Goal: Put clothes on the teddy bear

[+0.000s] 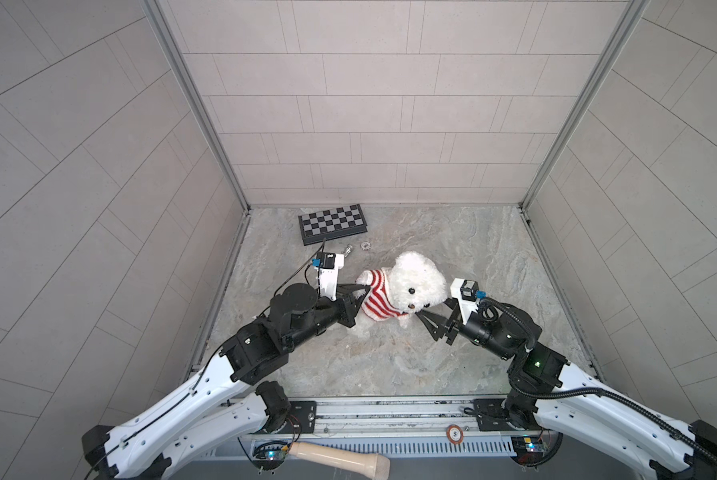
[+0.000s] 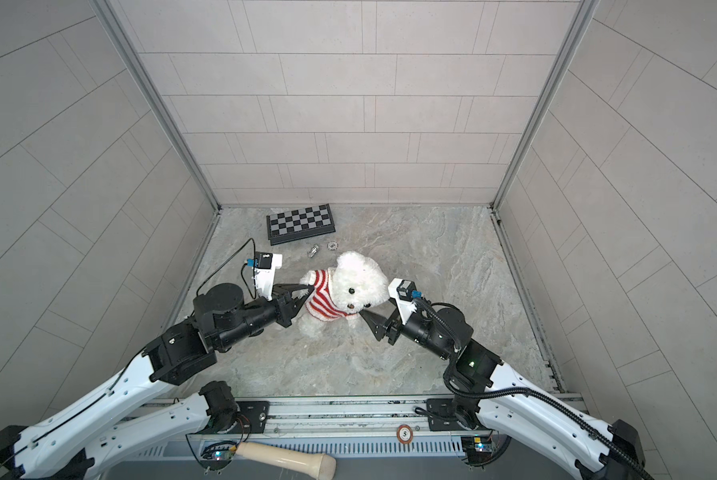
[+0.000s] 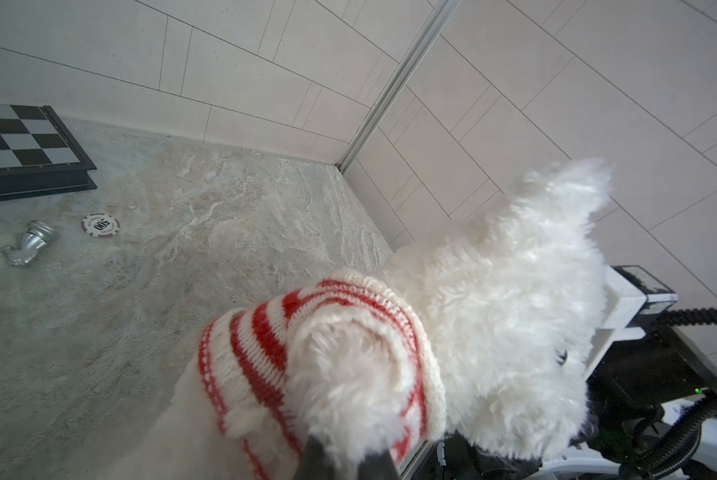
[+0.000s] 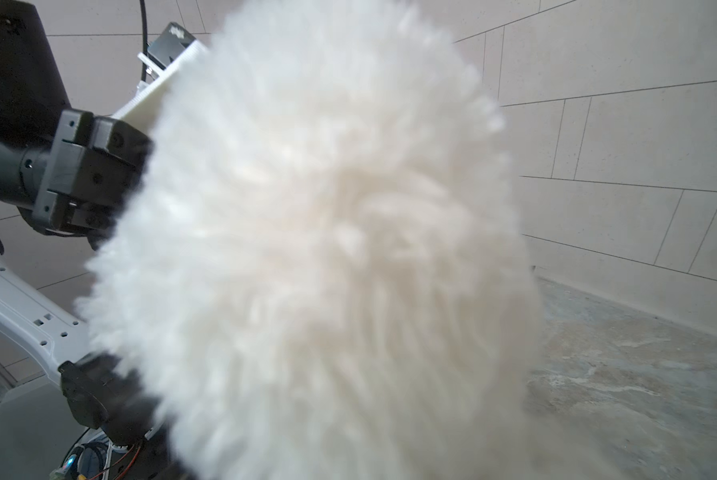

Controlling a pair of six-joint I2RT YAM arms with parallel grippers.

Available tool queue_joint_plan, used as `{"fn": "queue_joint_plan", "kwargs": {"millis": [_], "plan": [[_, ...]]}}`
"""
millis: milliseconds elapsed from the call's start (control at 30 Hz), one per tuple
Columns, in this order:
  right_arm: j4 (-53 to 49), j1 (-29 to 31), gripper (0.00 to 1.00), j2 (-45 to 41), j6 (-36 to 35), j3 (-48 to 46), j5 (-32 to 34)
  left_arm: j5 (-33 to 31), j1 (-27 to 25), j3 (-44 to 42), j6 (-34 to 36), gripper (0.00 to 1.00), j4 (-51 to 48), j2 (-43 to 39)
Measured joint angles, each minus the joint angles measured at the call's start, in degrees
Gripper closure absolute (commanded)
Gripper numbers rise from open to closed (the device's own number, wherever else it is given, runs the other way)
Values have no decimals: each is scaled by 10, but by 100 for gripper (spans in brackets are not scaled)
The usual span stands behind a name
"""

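Note:
The white teddy bear (image 1: 417,278) (image 2: 359,278) lies mid-table in both top views, wearing a red-and-white striped sweater (image 1: 379,299) (image 2: 325,297). My left gripper (image 1: 363,289) (image 2: 305,289) is shut on the bear's furry arm where it pokes out of the sleeve. In the left wrist view the gripper (image 3: 346,461) pinches white fur beside the sweater (image 3: 257,345). My right gripper (image 1: 431,311) (image 2: 372,308) stands open beside the bear's head and chin, holding nothing. The bear's fur (image 4: 327,249) fills the right wrist view and hides that gripper's fingers.
A folded chessboard (image 1: 332,223) (image 3: 20,149) lies at the back left, with a silver chess piece (image 1: 349,249) (image 3: 28,247) and a poker chip (image 1: 365,246) (image 3: 100,225) in front of it. Tiled walls close three sides. Another chip (image 1: 455,434) and a beige handle (image 1: 340,457) lie by the front rail.

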Motion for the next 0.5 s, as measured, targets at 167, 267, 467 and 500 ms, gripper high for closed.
{"fn": "queue_joint_plan", "kwargs": {"millis": [167,267,467,500], "plan": [[-116,0,23,20,-27,87,-12,15,0,23,63,100,-35,-1],[-162,0,24,50,-35,128,-27,26,0,24,93,100,-52,-1],[-214,0,17,55,-48,128,-80,17,0,24,129,100,-80,-3],[-223,0,16,44,-51,124,-86,14,0,24,130,100,-81,-4]]}}
